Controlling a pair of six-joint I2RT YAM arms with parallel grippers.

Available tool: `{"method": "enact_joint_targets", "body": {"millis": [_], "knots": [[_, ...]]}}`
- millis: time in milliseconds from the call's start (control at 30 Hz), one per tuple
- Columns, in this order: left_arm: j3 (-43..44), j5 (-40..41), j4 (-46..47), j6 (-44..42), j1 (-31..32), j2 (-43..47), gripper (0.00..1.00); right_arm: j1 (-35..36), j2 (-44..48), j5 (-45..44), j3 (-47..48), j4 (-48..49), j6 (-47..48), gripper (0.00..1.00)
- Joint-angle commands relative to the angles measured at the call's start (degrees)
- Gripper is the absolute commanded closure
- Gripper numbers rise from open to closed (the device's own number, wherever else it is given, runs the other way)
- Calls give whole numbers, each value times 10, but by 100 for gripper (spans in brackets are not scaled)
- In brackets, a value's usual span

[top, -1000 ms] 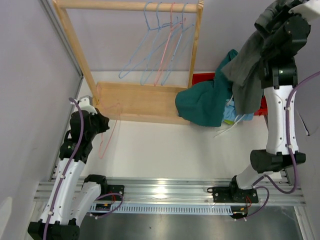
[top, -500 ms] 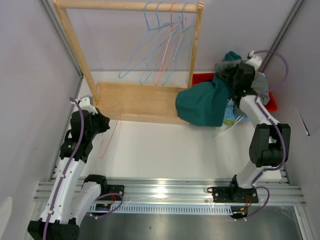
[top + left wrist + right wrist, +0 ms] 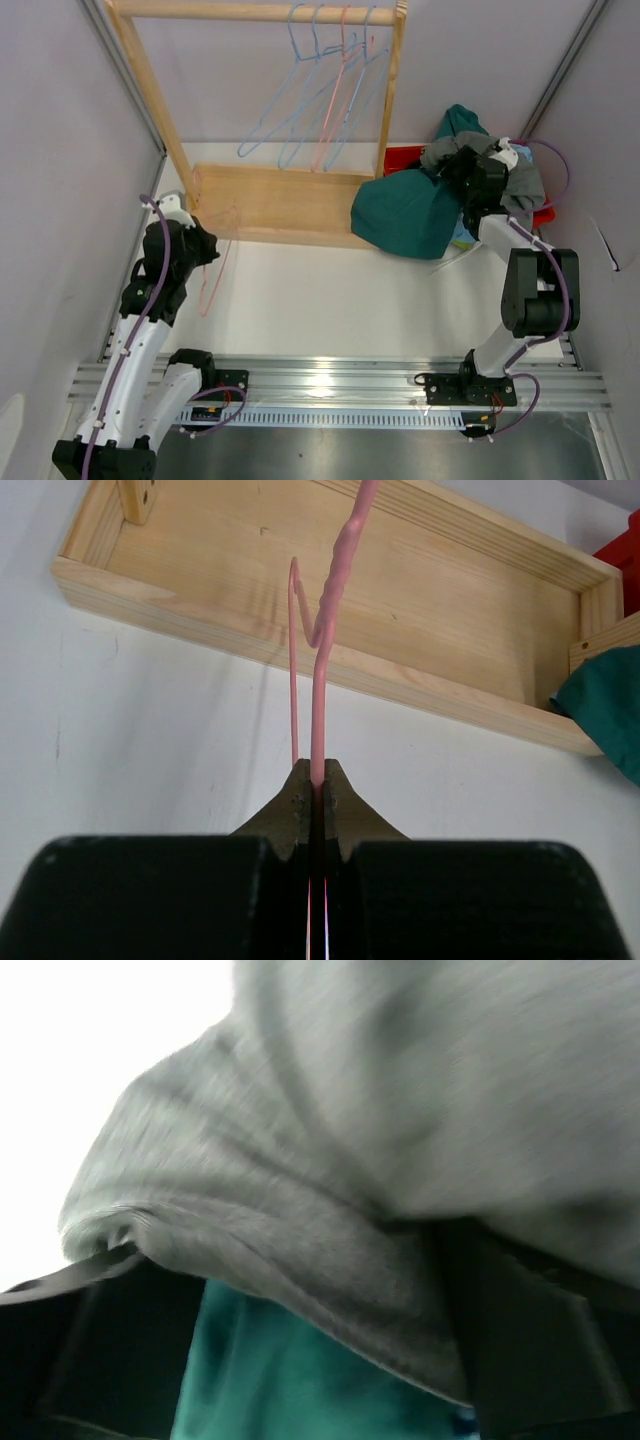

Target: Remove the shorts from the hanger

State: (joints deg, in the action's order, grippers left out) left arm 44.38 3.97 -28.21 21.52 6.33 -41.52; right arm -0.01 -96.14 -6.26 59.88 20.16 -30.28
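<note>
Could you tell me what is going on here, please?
The left end effector is shut on a bare pink hanger just in front of the wooden rack. The right end effector sits open on the heap of clothes at the red bin, with the grey shorts draped across it and the dark teal shorts underneath. Several empty hangers hang on the rail.

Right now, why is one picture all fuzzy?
Right wrist view: the grey shorts sit so close they smear out of focus, and the top-left corner is washed out white. Left wrist view: sharp, the pink hanger crisp. Top view: glare on the metal rail.
</note>
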Motion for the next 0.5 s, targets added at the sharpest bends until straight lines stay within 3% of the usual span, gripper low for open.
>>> {"method": "enact_joint_targets", "body": {"millis": [0,200,467], "knots": [[44,21,4,1,4,2,100,-21,54,2,-13,-5,8,1],[155,25,-4,-6,9,-43,100,-20,160,-14,12,-42,37,1],[350,7,-46,-27,9,-148,100,-16,298,74,55,-136,47,1]]}}
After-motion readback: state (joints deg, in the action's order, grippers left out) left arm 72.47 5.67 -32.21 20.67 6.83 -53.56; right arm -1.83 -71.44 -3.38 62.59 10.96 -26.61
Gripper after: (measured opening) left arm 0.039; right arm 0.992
